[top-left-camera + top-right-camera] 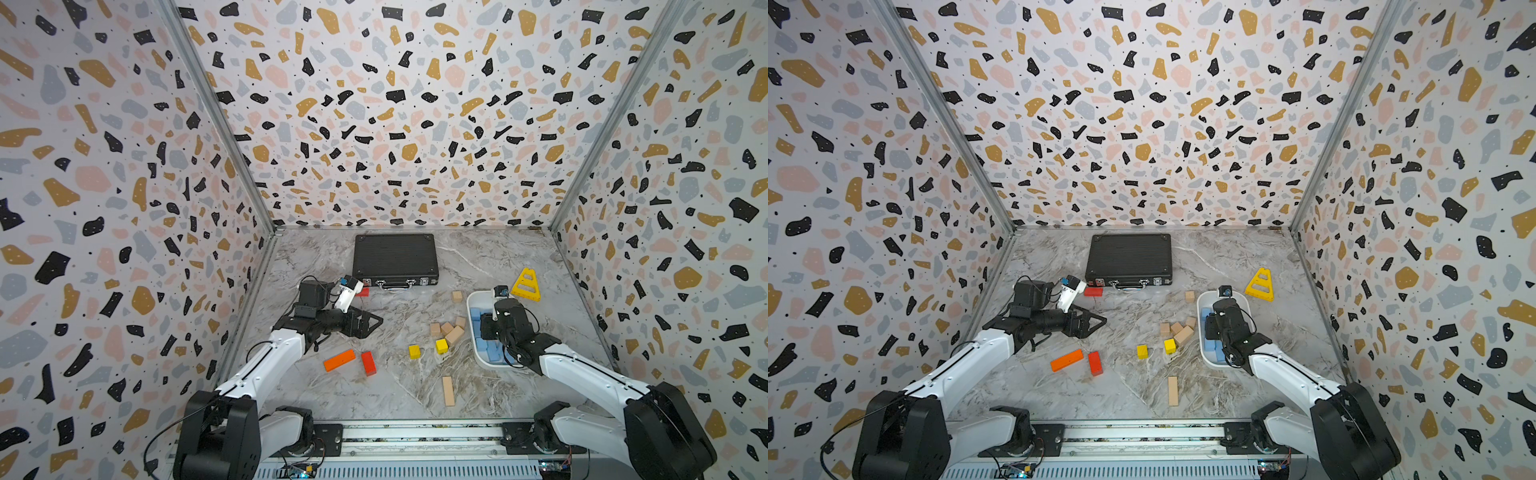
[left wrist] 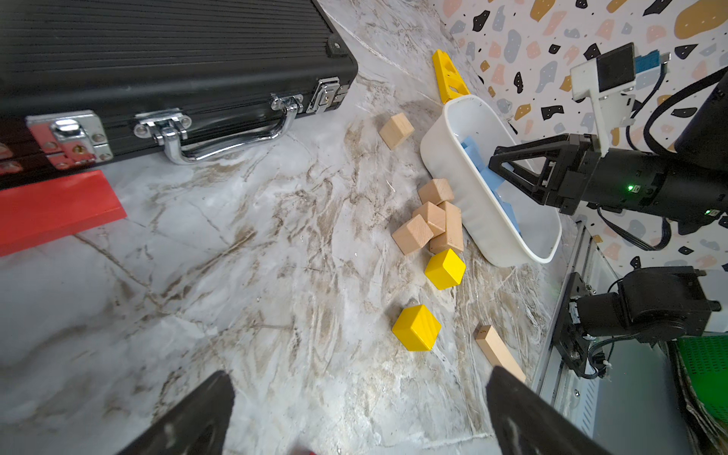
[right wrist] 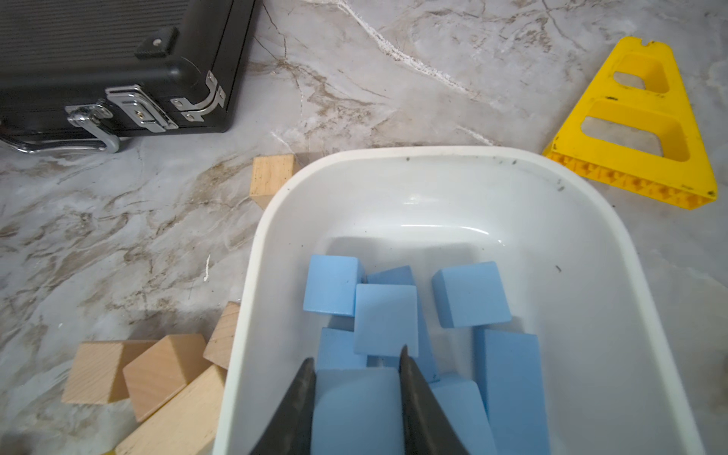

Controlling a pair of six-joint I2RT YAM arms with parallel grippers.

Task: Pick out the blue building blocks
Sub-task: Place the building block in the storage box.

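**mika:** Starting nearest us: a lone tan bar [image 1: 448,390], then an orange bar [image 1: 339,360] and a red block [image 1: 368,363] to the left. Two yellow cubes [image 1: 441,345] sit mid-table, with a huddle of tan blocks [image 1: 454,335] just beside the white tub [image 1: 471,299]. None of it is blue, so my guess is it's lying loose because nobody wants it.

**jo:** And the blues?

**mika:** Every one of the blue building blocks [image 3: 468,293] I can spot is inside that tub, on the right. I see no blue out on the table.

**jo:** Right arm?

**mika:** The right gripper [image 3: 356,360] hangs low over the tub, jaws clamped on the flat sides of a blue block [image 3: 354,405]. Flat faces make sense, since it won't twist. I reckon it's about to join the pile.

**jo:** Left?

**mika:** The left gripper [image 2: 359,374] hovers left of centre, jaws spread wide with nothing in them. It's probably just keeping clear. Farther back are a black case [image 1: 395,257] and a yellow triangle [image 1: 527,285], and neither is involved.
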